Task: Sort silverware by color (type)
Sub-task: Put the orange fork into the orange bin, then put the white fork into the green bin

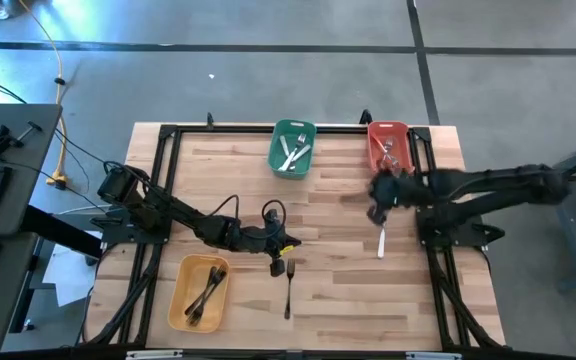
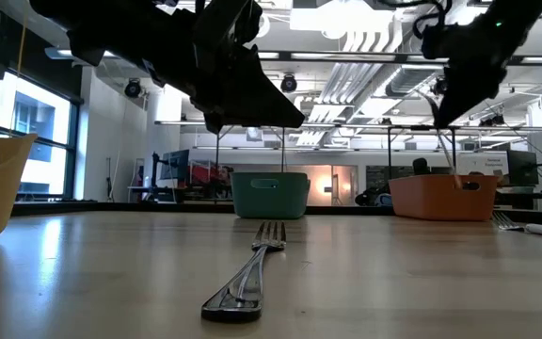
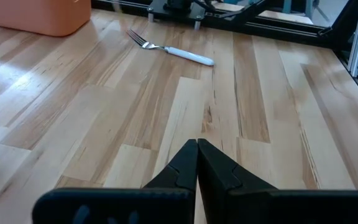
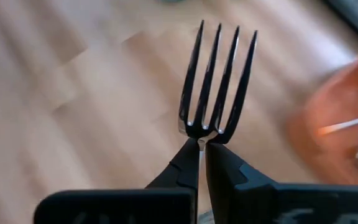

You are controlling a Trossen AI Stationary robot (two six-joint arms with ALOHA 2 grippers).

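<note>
Right wrist view gives what no other camera does: the right gripper [image 4: 199, 146] has its fingers pinched shut on a fork [image 4: 216, 87], gripping just below the four dark tines, which stand up over blurred wood with the red bin [image 4: 347, 124] off at 3 o'clock. From above, that gripper [image 1: 383, 190] hangs near the counter's [image 1: 348, 300] right side, at about 6 o'clock of the red bin [image 1: 388, 135], and the held fork is too small to make out there.

The high view alone lays out the rest: a white-handled fork [image 1: 380, 242] lies at 6 o'clock of the right gripper, a black fork [image 1: 289, 285] lies just beside the left gripper [image 1: 278, 250], a green bin [image 1: 292, 147] at 12 o'clock holds pale forks, and a yellow bin [image 1: 199, 292] at 7 o'clock holds dark ones.

The left wrist view shows the left fingers [image 3: 219, 171] pressed together with nothing between them, the white-handled fork [image 3: 173, 50] well beyond.

The low view puts the black fork [image 2: 247, 273] flat in the foreground, tines pointing away
</note>
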